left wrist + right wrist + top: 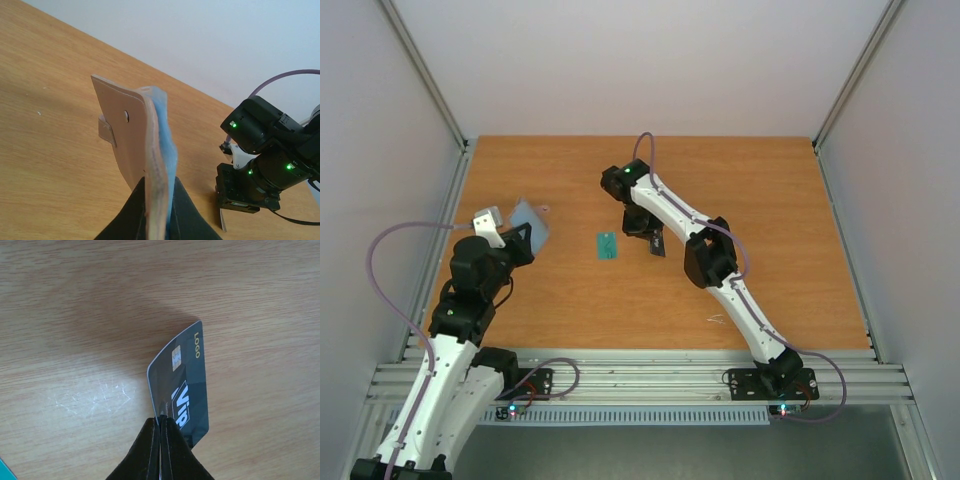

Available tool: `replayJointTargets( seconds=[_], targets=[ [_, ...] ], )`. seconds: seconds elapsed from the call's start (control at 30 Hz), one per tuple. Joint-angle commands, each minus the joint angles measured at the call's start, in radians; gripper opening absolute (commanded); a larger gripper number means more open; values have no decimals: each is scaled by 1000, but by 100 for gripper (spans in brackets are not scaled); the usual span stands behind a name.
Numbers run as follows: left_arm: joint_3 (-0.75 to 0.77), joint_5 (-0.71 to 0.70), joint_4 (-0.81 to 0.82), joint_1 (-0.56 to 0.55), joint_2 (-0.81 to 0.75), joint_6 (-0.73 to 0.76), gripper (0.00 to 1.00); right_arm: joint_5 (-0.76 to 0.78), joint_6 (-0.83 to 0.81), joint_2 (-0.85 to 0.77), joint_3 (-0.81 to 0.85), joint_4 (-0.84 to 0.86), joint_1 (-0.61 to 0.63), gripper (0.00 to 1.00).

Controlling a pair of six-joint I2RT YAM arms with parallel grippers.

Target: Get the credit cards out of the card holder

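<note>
Orange-brown wood makes up the worktop (770, 290), hemmed by pale walls at 9, 12 and 3 o'clock and by a metal rail (650, 378) along the near edge at 6 o'clock.

In the top view the teal card (608, 244) lies flat near the middle of the wood, touching nothing. At its 9 o'clock, well apart, the card holder (531, 226) is held up off the surface, close to the left edge of the worktop. The left fingers (136, 212) are clamped on the holder's lower edge. The left wrist view shows it nearly edge-on and upright: the pink outer face turns toward 9 o'clock, with a small round metal snap and a short tab showing, and the pale blue lining bulges toward 3 o'clock. Whether any cards sit inside cannot be told.

At the teal card's 2 o'clock, near but not touching it, the right fingers (155, 445) are pressed together on the bottom edge of the black card (182, 385). The card bows slightly. Its chip, the gold word LOGO and white lettering face the camera, and its top corner points toward 1 o'clock. Its shadow falls on the wood toward 10 o'clock, so it looks raised, though the gap cannot be judged.

Bare wood runs from both arms toward the far edge at 12 o'clock, and a wide bare stretch lies at 3 o'clock of the right arm (720, 265).
</note>
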Motion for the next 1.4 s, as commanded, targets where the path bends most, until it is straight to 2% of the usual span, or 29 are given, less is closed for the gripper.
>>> replayJointTargets(
  seconds=[0.0,0.1,0.47,0.6,0.67,0.73,0.83,0.9,1.03,1.13,1.2,1.23,1.37],
  targets=[
    [-2,-7,70,5,-21,-8,0,-63,31,46,19,55,4,1],
    [-1,-11,68,5,-23,-4,0,-65,18,59,19,61,5,2],
    [0,-4,73,5,-18,-4,0,-98,-65,47,21,94,5,24],
    [1,45,93,5,-17,9,0,-137,-157,-39,22,144,6,29],
    [5,108,128,5,-15,23,0,-154,-241,-116,19,188,5,31],
    [11,207,190,5,-14,58,0,-155,-352,-222,0,259,5,38],
    [20,398,352,5,-13,102,0,-294,-519,-461,-130,418,-3,55],
    [27,538,477,5,-10,101,0,-483,-593,-621,-276,552,-30,69],
    [76,807,606,6,16,50,0,-786,-595,-853,-490,696,-126,81],
    [121,910,620,5,23,37,0,-1078,-568,-982,-646,855,-186,89],
    [146,947,635,5,29,38,0,-1221,-578,-1033,-698,934,-188,98],
    [162,955,642,5,32,35,0,-1277,-571,-1050,-716,964,-186,98],
    [224,990,646,5,50,54,0,-1309,-595,-1089,-725,990,-162,98]
  ],
)
